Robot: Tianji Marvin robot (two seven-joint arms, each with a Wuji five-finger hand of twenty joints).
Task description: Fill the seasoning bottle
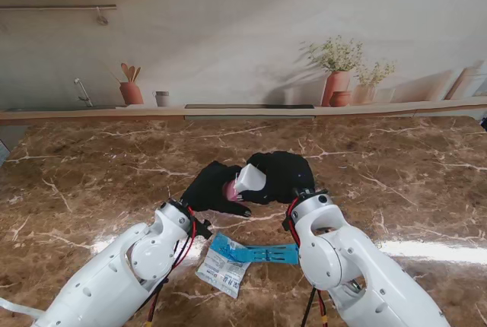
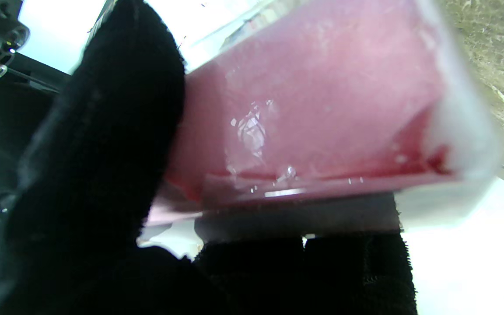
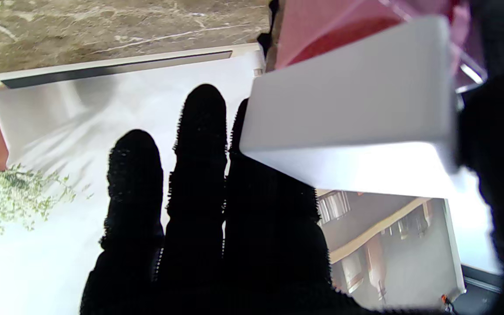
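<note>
The seasoning bottle (image 1: 230,189) is a clear container with red-pink contents, held over the middle of the table. My left hand (image 1: 211,188), in a black glove, is shut around the bottle (image 2: 313,100), with one thick finger (image 2: 103,153) along its side. My right hand (image 1: 281,175) meets it from the right and pinches the white cap (image 1: 250,179) at the bottle's end. In the right wrist view the white cap (image 3: 348,109) sits between the thumb and the fingers (image 3: 199,175), with the pink bottle (image 3: 322,39) just behind it.
A blue flat tool (image 1: 255,252) and a torn white seasoning packet (image 1: 223,272) lie on the brown marble table (image 1: 91,175), close to me between my two forearms. A low ledge (image 1: 243,110) runs along the table's far edge before the wall.
</note>
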